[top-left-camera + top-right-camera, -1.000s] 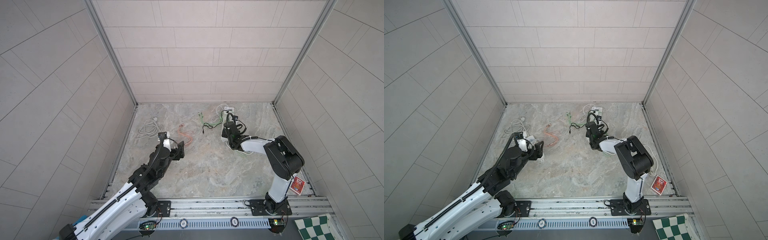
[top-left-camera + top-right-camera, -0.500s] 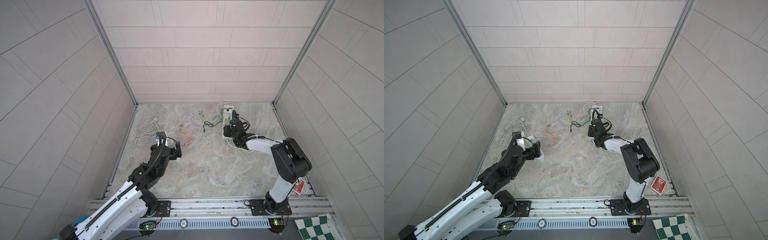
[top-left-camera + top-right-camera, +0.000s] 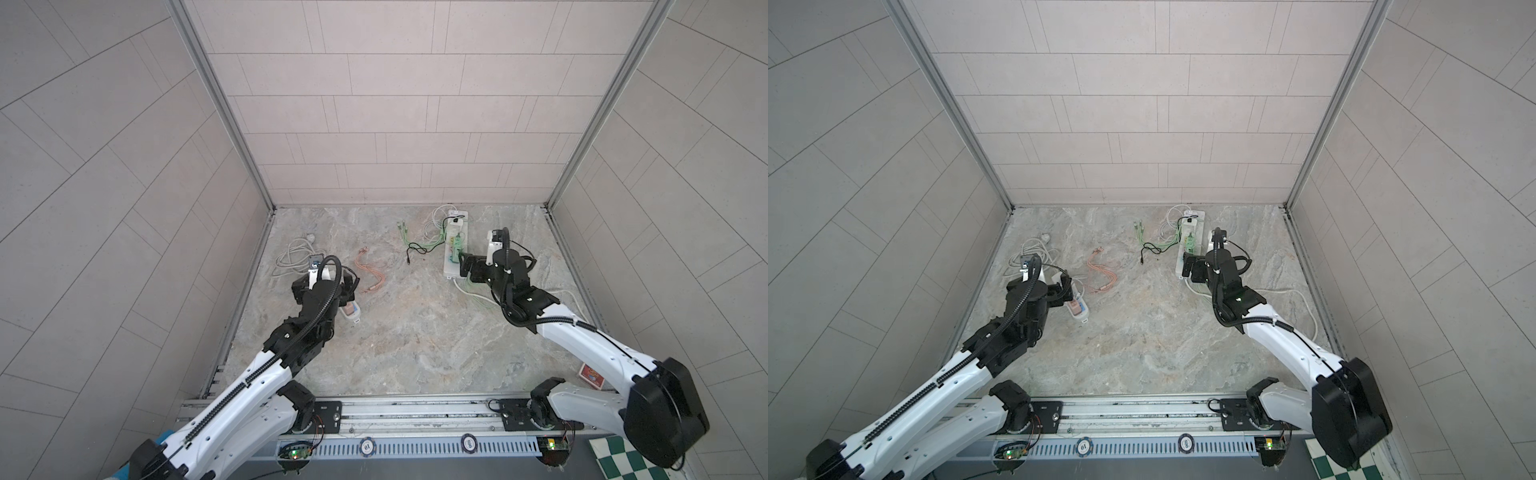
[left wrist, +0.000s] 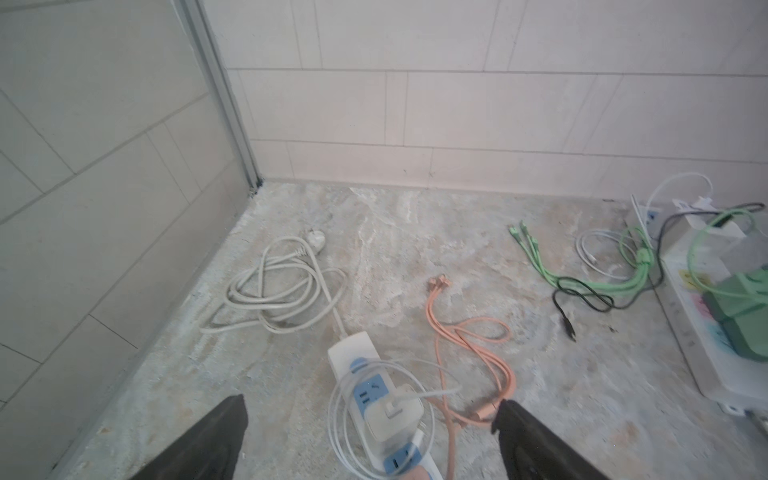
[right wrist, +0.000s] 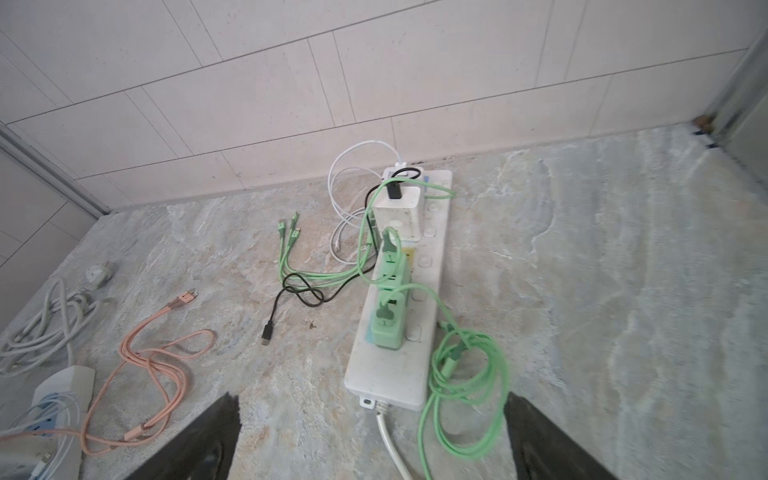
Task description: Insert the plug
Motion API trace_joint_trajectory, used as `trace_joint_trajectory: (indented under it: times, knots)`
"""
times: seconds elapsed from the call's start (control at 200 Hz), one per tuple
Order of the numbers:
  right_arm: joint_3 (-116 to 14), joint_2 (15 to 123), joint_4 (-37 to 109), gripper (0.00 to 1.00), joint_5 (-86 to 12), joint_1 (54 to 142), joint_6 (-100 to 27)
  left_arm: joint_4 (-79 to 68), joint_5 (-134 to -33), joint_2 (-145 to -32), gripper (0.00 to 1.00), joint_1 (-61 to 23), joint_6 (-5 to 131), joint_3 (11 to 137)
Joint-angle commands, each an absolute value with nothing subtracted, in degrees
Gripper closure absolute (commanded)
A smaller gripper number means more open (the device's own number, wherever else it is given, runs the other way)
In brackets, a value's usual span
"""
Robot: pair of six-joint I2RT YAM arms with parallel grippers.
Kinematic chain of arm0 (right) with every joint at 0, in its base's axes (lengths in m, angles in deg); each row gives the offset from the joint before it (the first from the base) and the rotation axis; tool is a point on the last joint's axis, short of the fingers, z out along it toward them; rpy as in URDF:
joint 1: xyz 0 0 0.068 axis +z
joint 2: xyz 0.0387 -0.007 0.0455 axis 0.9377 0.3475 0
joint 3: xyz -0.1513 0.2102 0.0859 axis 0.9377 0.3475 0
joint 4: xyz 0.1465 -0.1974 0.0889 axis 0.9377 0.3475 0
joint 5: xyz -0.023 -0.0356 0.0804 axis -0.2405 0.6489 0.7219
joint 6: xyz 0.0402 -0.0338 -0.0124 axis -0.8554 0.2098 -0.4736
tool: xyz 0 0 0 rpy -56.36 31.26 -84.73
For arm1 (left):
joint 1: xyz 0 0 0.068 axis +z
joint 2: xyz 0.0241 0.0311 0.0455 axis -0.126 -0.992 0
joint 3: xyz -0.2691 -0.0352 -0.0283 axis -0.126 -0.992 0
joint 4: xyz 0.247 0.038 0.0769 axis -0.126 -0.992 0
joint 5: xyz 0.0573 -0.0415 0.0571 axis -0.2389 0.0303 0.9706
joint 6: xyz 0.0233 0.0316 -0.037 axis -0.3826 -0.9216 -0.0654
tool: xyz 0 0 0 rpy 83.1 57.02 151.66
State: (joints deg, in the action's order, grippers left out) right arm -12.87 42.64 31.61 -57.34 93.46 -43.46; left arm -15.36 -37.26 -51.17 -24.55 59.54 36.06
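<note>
Just ahead of wide, empty right pincer [image 5: 372, 397]: green plug [image 5: 388, 316] on white power strip [image 5: 386, 374], long axis pointing away; left pincer [image 4: 370, 402] wide, farther.

Both top views looked steeply down from high above the front rail [image 3: 415, 411] toward the back wall [image 3: 395, 124], taking in the whole worktop [image 3: 415, 345]. The left wrist camera sat low behind the left claw [image 4: 370, 402], close over the small power strip [image 4: 353, 351]. The right wrist camera sat likewise behind the right claw [image 5: 372, 397], near the long power strip [image 5: 390, 374]. Both wrist views shared the orange cable [image 4: 510, 376].
</note>
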Motion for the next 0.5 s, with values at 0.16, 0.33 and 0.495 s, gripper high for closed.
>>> trace_joint_trajectory:
  times: [0.16, 0.33, 0.495]
  knots:
    - [-4.72, 30.15, 31.95, 0.01, -82.82, 91.94, -34.61, 7.25, -33.04, -54.02, 0.0, -18.08, 49.07, 27.75]
    - [-0.6, 32.95, 21.69, 0.01, -90.9, 90.56, -23.86, 28.23, -39.09, -58.24, 0.0, -14.31, 42.88, 18.5]
    - [0.42, 38.17, 19.75, 0.01, -90.85, 86.03, -27.49, 36.22, -43.31, -68.59, 0.0, -11.05, 40.93, 15.95]
